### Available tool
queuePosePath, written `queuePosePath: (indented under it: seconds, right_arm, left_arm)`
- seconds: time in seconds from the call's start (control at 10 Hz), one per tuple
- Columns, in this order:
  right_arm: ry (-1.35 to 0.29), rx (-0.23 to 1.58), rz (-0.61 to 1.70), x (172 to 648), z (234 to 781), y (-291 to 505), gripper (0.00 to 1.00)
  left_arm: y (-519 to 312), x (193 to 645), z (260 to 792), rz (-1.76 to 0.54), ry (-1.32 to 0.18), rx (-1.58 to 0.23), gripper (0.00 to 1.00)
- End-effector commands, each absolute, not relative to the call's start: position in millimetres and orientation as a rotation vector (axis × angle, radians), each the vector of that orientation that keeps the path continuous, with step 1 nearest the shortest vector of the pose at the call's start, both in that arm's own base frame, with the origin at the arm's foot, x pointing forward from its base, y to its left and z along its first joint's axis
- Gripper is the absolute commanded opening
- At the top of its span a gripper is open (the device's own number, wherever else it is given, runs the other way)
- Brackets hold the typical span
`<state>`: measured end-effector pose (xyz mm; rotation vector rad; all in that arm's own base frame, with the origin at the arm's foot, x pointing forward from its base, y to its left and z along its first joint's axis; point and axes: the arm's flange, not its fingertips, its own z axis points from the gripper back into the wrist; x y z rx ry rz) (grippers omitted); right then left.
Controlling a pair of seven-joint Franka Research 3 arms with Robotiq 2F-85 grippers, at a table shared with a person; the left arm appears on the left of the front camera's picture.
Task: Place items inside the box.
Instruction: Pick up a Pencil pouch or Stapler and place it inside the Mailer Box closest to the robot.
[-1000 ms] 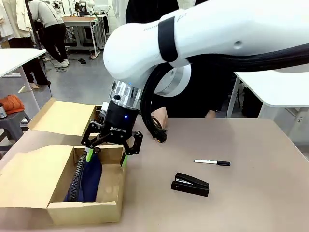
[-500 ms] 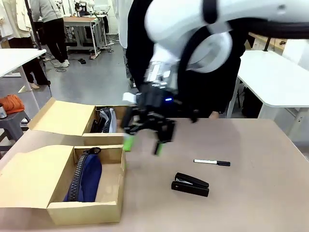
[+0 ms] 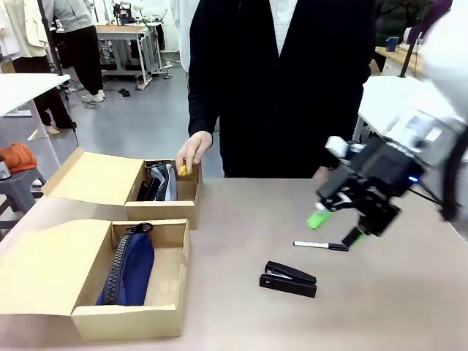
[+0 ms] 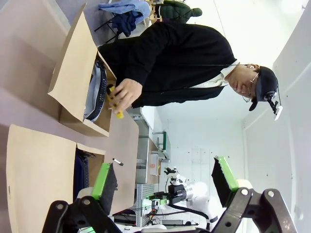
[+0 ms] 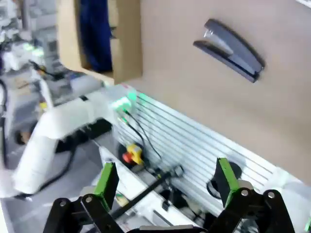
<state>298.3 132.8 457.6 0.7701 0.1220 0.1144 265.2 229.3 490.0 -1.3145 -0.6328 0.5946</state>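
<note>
right tool [image 3: 335, 228] apart near marker pen [image 3: 320, 246] | left tool [image 4: 163, 177] apart | navy pouch [image 3: 133, 272] in box [image 3: 128, 322]

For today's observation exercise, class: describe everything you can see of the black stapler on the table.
The black stapler lies flat on the beige table, top arm raised off its base at the left end. It looks like matte dark plastic, with a paler glint at its left end. It sits right of the near cardboard box and nearer the camera than the marker pen, apart from both. Only the table touches it.
</note>
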Motion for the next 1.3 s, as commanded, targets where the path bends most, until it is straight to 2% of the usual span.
queuePosePath:
  seconds: [0.0, 0.2, 0.3, 0.6, 0.7, 1.2]
  right_arm:
    - [-0.127, 1.048, -0.051, 274, 435, 66, 1.0]
    - [-0.246, 1.232, -0.185, 249, 412, 13, 1.0]
    - [-0.234, 1.309, -0.184, 239, 395, -9, 1.0]
    - [-0.001, 1.507, -0.132, 240, 329, -28, 1.0]
    - [-0.155, 1.366, -0.25, 313, 438, -70, 1.0]
    - [-0.155, 1.366, -0.25, 313, 438, -70, 1.0]
  left_arm:
    - [228, 265, 491, 0.578, -0.652, -1.33, 1.0]
    - [228, 265, 491, 0.578, -0.652, -1.33, 1.0]
    - [228, 265, 491, 0.578, -0.652, -1.33, 1.0]
    - [228, 265, 491, 0.578, -0.652, -1.33, 1.0]
    - [228, 265, 491, 0.578, -0.652, -1.33, 1.0]
    - [228, 265, 491, 0.578, -0.652, -1.33, 1.0]
